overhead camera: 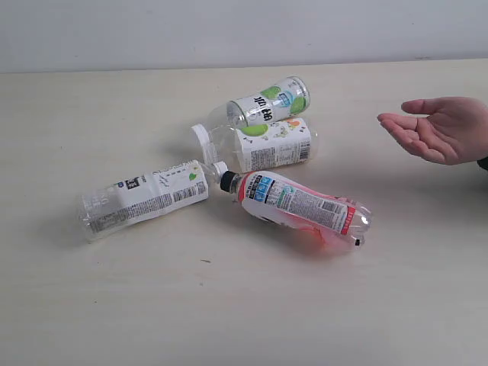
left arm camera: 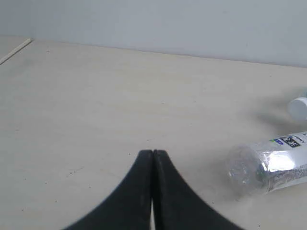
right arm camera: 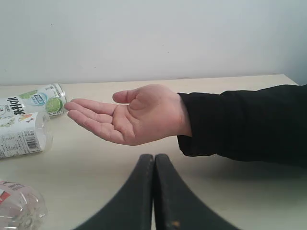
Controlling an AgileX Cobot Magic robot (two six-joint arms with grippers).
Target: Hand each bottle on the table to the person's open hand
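All the bottles lie on their sides in a cluster on the pale table (overhead camera: 91, 305). The pink-red bottle (overhead camera: 305, 206) with a black cap lies front right. A white-labelled bottle (overhead camera: 141, 200) lies left of it, its clear base in the left wrist view (left arm camera: 268, 167). Two green-spotted bottles (overhead camera: 268, 101) (overhead camera: 263, 146) lie behind. The person's open hand (overhead camera: 438, 130) hovers palm up at the right, also the open hand (right arm camera: 127, 115) in the right wrist view. My left gripper (left arm camera: 153, 153) is shut and empty, away from the bottles. My right gripper (right arm camera: 154, 157) is shut and empty, just short of the hand. Neither gripper shows in the exterior view.
A dark sleeve (right arm camera: 244, 124) runs off from the hand. A pale wall (overhead camera: 229, 30) stands behind the table's far edge. Bare tabletop lies in front of the bottles and to their left.
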